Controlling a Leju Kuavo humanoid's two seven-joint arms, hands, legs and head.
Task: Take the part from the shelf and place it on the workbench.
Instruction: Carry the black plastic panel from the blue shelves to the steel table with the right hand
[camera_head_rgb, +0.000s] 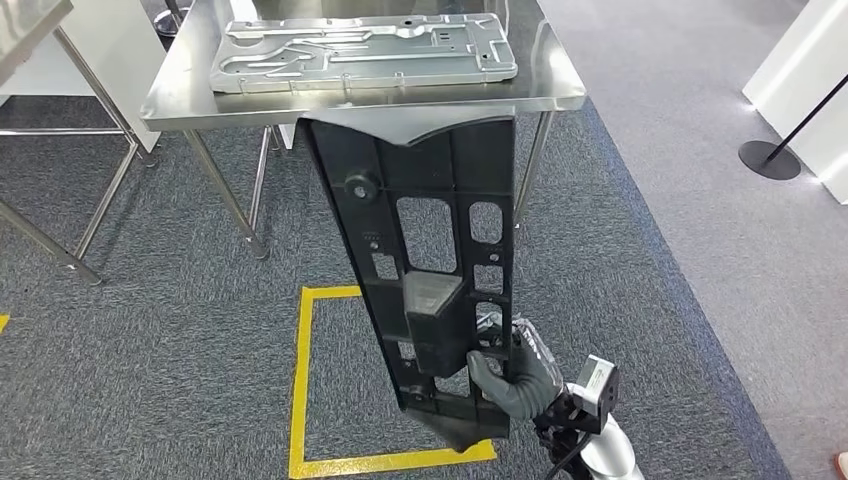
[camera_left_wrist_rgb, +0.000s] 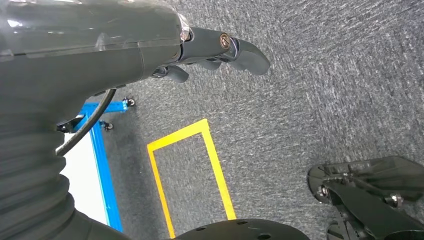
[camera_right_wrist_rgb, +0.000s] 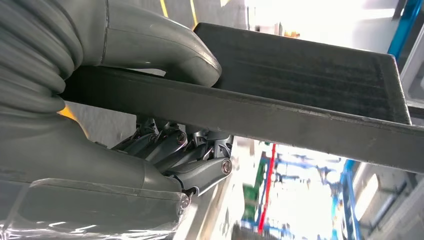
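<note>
Our right hand (camera_head_rgb: 515, 375) is clamped on the black plastic panel (camera_head_rgb: 425, 270), gripping it near its lower end along one long edge. In the right wrist view the thumb (camera_right_wrist_rgb: 192, 62) presses on one face of the panel (camera_right_wrist_rgb: 300, 95) and the darker fingers (camera_right_wrist_rgb: 175, 150) wrap the opposite face, so the grip is firm on both sides.

The panel stands roughly upright above the hand, slightly tilted, its far end reaching up to the front edge of the steel table (camera_head_rgb: 560, 95) ahead of us. We can't tell whether it touches the table edge or just overlaps it in view. A silver metal plate (camera_head_rgb: 365, 55) lies flat on the tabletop, beyond the panel's far end.

Our left hand (camera_left_wrist_rgb: 215, 50) hangs over grey carpet (camera_left_wrist_rgb: 325, 90), holding nothing, fingers curled in loosely. A yellow tape square (camera_head_rgb: 300, 390) is on the floor below the right hand and panel.
</note>
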